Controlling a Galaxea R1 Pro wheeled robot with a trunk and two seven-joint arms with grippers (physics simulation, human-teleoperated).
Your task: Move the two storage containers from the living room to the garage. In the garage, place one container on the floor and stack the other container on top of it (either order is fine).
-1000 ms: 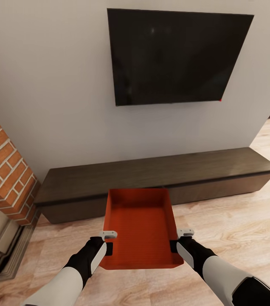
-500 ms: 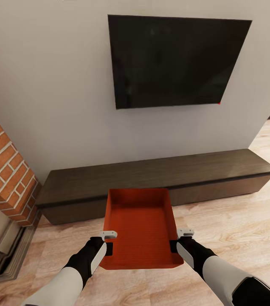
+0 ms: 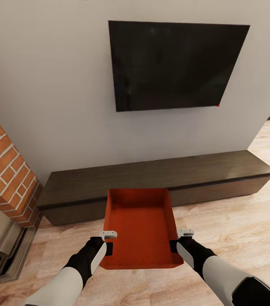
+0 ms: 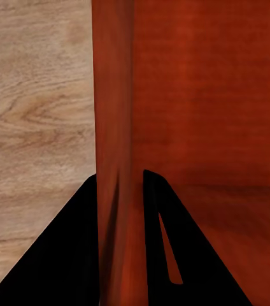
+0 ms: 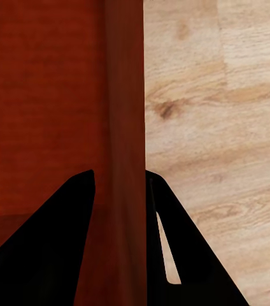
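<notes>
head view, living room: one red-orange storage container (image 3: 140,227), open top, empty, held level in the air above the light wood plank floor (image 3: 232,229), its long axis running away from the robot. far short wall sits visually against the front face of the long dark wood cabinet (image 3: 160,178); whether it touches cannot be told.

left end effector (image 3: 108,242): pinching the container's left long wall near the near corner. left wrist view: one dark finger (image 4: 65,255) outside the wall, the other inside, the red wall (image 4: 113,127) clamped between them, plank floor beside it.

right end effector (image 3: 178,241): pinching the right long wall near the near corner, level with the left one. right wrist view: red wall (image 5: 125,127) between two dark fingers (image 5: 39,248), one inside the bin, one outside, plank floor beyond.

surroundings: black tv (image 3: 175,63) mounted on the pale wall (image 3: 46,85) above the cabinet; brick column (image 3: 3,170) at the left end of the cabinet; both arms in white and black sleeves reaching forward.
</notes>
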